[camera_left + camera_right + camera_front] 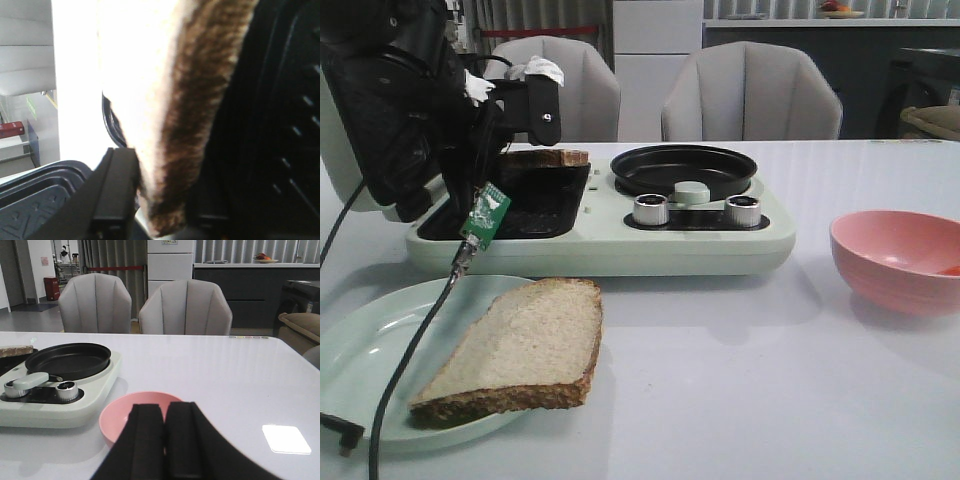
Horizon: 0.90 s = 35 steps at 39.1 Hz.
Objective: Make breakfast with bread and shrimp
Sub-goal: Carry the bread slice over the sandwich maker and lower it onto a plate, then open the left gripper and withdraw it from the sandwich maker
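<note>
While the left tool (150,200) stood clamped on one pale, brown-crusted bread slice (165,100) over the black grill plate (535,205) of the mint-green breakfast cooker (600,245), the right tool (165,440) hung with its black fingers pressed together, empty, on the near side of the pink round bowl (120,412). Two bread slices showed; the second (525,345) lay on a pale green plate (360,340) nearer the counter (770,400) edge. Two silver knobs (651,209) sat beside one round black pan (683,168). No writing could be read.
</note>
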Available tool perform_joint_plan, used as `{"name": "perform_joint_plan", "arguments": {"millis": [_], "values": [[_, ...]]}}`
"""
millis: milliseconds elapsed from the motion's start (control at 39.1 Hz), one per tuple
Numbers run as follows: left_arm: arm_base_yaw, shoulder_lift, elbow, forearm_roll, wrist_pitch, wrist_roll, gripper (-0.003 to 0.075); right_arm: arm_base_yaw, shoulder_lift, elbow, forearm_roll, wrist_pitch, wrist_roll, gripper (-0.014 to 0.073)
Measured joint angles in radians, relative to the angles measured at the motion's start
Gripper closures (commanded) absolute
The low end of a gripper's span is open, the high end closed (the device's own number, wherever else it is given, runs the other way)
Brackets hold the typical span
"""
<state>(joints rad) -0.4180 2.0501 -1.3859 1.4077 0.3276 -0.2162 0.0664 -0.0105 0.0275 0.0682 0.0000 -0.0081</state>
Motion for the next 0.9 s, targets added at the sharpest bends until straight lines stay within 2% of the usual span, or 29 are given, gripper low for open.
{"name": "perform_joint_plan", "arguments": {"millis": [77, 153, 332, 537, 690, 895], "values": [[0.000, 0.000, 0.000, -0.015, -0.007, -0.001, 0.0137, 0.000, 0.000, 0.000, 0.000, 0.000, 0.000, 0.0451], [0.000, 0.000, -0.010, -0.029, -0.002, -0.002, 0.0101, 0.000, 0.000, 0.000, 0.000, 0.000, 0.000, 0.0451], [-0.002, -0.012, -0.017, -0.095, 0.061, -0.005, 0.0100, 0.000, 0.000, 0.000, 0.000, 0.000, 0.000, 0.0451], [-0.025, -0.072, -0.008, -0.320, 0.152, -0.005, 0.0102, 0.000, 0.000, 0.000, 0.000, 0.000, 0.000, 0.0451], [-0.044, -0.138, -0.008, -0.487, 0.214, 0.044, 0.0102, 0.000, 0.000, 0.000, 0.000, 0.000, 0.000, 0.0451], [-0.063, -0.259, -0.006, -0.655, 0.277, 0.066, 0.0102, 0.000, 0.000, 0.000, 0.000, 0.000, 0.000, 0.0451]]}}
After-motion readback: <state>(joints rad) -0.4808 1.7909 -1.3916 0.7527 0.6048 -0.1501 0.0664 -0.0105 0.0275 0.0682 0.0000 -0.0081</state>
